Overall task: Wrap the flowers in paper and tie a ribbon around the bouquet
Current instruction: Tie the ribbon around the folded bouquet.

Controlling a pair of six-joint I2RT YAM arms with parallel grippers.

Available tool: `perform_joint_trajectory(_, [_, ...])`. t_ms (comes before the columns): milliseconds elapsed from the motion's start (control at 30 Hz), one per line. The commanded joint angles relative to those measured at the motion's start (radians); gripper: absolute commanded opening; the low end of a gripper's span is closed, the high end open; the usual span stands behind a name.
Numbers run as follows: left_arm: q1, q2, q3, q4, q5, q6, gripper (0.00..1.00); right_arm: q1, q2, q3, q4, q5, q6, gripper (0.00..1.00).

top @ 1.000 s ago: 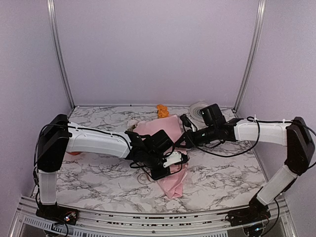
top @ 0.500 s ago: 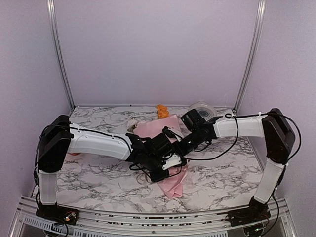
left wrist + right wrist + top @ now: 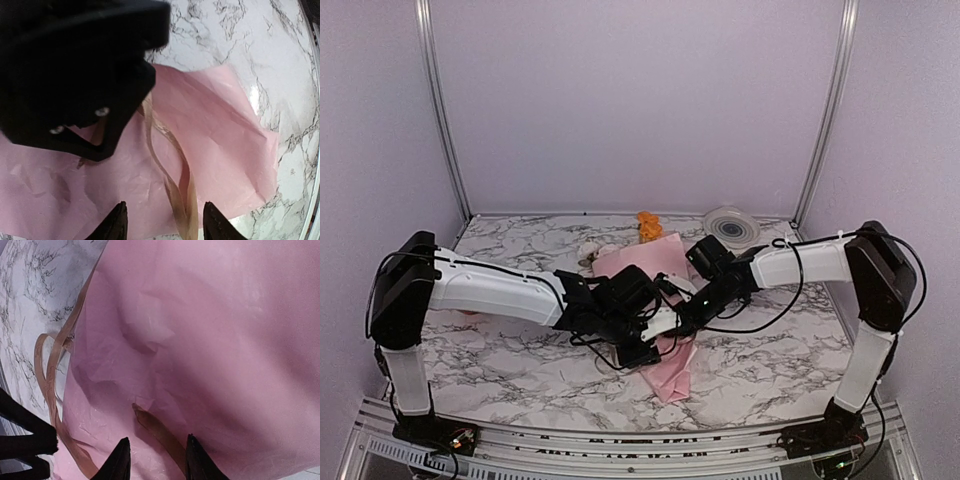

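The left pincer [image 3: 165,226], shut a second ago, is now found half opened with nothing gripped, so the ribbon [image 3: 181,205] is judged released toward the part-open, empty right pincer [image 3: 156,456], and it is draped between both pairs of tips across the paper [image 3: 670,370] at the middle of the counter [image 3: 770,360].

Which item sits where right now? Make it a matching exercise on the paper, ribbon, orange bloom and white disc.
Things:
1 paper
2 ribbon
3 orange bloom
4 white disc

Places:
A far right corner of the table
B looped on top of the paper
C middle of the table
D far edge, near the centre

Pairs: 1-C; 2-B; 3-D; 4-A
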Motion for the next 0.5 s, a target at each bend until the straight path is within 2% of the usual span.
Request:
perform_joint_trajectory(0, [0.005,-0.108,-0.042,0.09,-0.01,0.004,0.52,0.002,0.002,-0.006,-0.006,0.024,-0.017,0.36])
perform_joint_trajectory(167, [0.015,-0.224,-0.134,0.129,0.046,-0.039,0.54,0.009,-0.014,-0.019,0.017,0.027,-0.017,0.37])
perform_joint_trajectory(300, [0.076,-0.338,-0.237,0.207,0.069,-0.18,0.54,0.032,-0.017,-0.042,0.063,0.079,-0.008,0.36])
perform_joint_trajectory(467, [0.181,-0.504,-0.449,0.412,0.086,-0.376,0.49,0.07,-0.048,-0.107,0.181,0.135,0.022,0.35])
